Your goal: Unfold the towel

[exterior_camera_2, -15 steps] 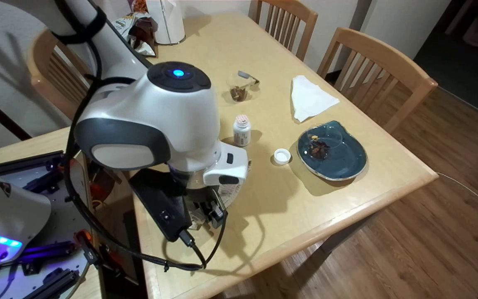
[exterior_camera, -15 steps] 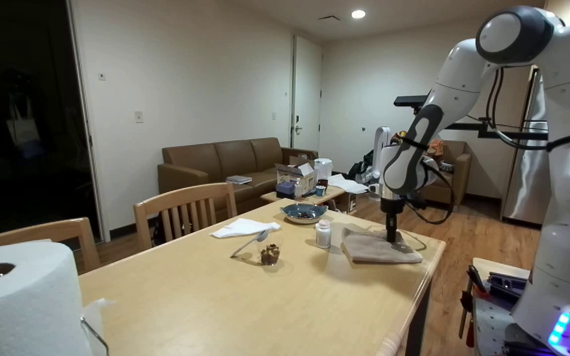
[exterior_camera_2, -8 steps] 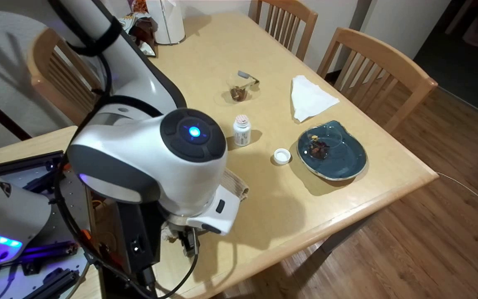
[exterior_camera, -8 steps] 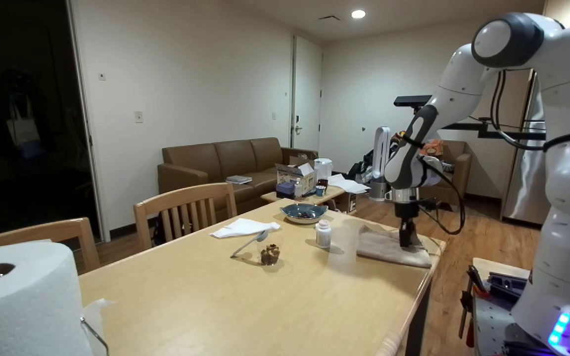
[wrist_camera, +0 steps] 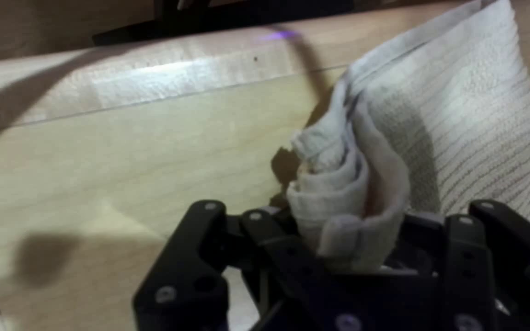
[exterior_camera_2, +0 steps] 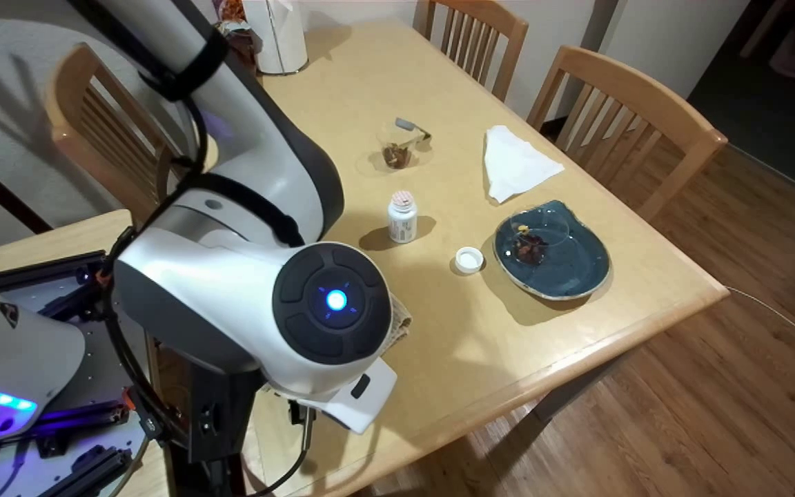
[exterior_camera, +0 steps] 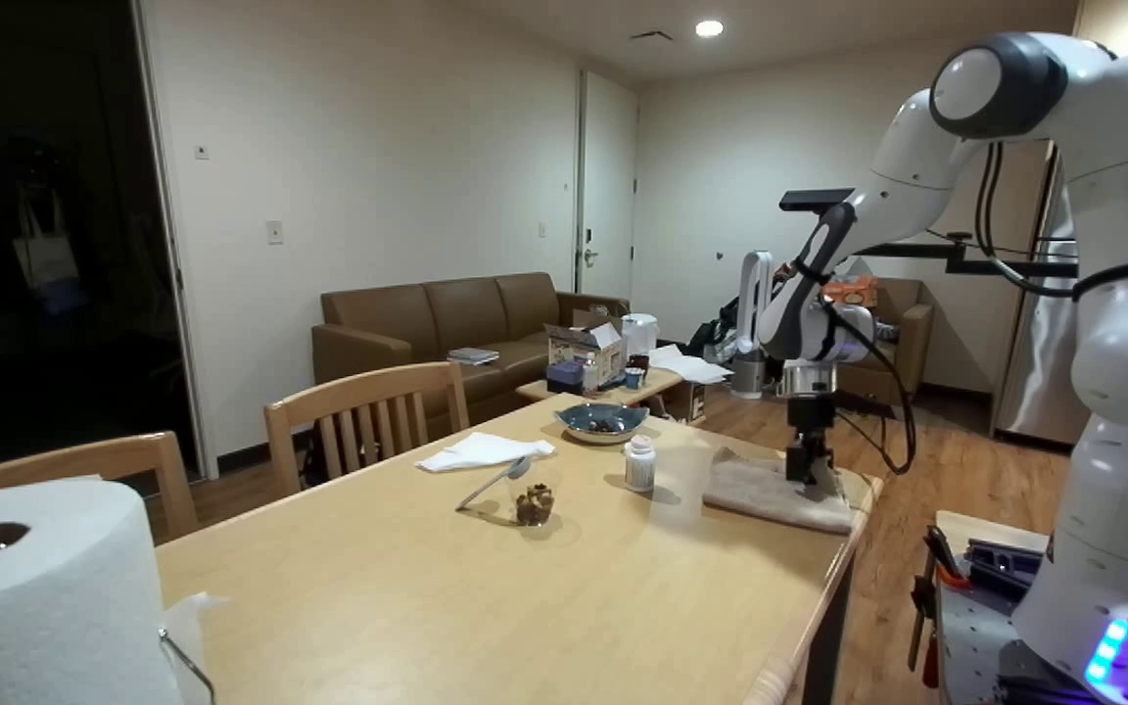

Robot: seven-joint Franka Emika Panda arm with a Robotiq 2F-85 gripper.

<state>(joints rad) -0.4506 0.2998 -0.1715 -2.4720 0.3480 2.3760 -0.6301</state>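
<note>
The beige towel (exterior_camera: 765, 490) lies folded near the table's edge on the robot's side. In the wrist view, the ribbed towel (wrist_camera: 472, 124) stretches off to the upper right, and a rolled, layered fold of it stands up between the fingers (wrist_camera: 276, 239). My gripper (wrist_camera: 354, 225) is shut on that fold; the fingertips themselves are hidden behind cloth and linkage. In an exterior view my gripper (exterior_camera: 807, 475) points down onto the towel's top. From above, the arm covers most of the towel (exterior_camera_2: 399, 324), with only a corner showing.
A white bottle (exterior_camera_2: 402, 217) stands close to the towel, with a white cap (exterior_camera_2: 468, 259) and a blue dish (exterior_camera_2: 580, 259) beyond. A clear cup of nuts (exterior_camera_2: 397, 153), a white napkin (exterior_camera_2: 518, 164) and a paper towel roll (exterior_camera: 30, 597) share the table (exterior_camera: 486, 597).
Over the last second the arm has moved closer to the robot's base and lower, turning its wrist. The towel has slid along with it, away from the bottle; the last half second shows little further sliding.
</note>
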